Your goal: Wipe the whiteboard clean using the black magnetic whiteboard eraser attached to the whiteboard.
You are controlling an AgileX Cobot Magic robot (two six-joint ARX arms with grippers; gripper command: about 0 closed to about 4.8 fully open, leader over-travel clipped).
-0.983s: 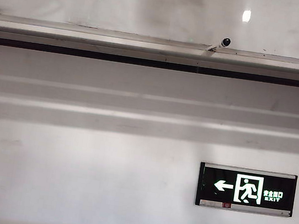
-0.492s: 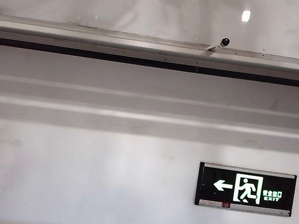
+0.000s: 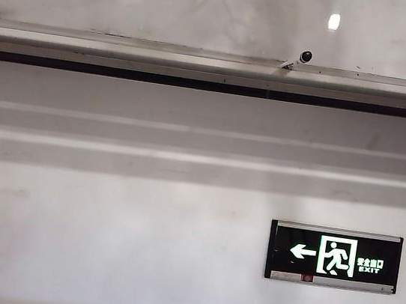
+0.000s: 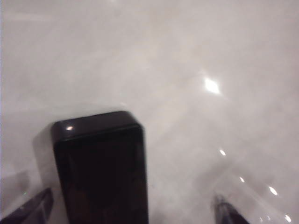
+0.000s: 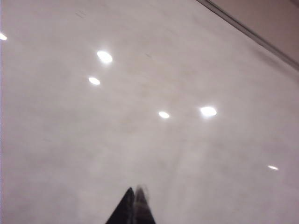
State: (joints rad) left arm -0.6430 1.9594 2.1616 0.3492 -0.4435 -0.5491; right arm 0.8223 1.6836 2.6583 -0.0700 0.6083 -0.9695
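Whiteboard (image 3: 208, 9) fills the top of the exterior view, above a silver ledge (image 3: 200, 65). The black eraser (image 4: 100, 168) sticks on the board, between the spread fingers (image 4: 28, 210) of the left end effector (image 4: 131, 212). The right end effector (image 5: 133, 207) is pressed together near the bare board. An exit sign (image 3: 333, 257) hangs on the wall (image 3: 99, 243) below.
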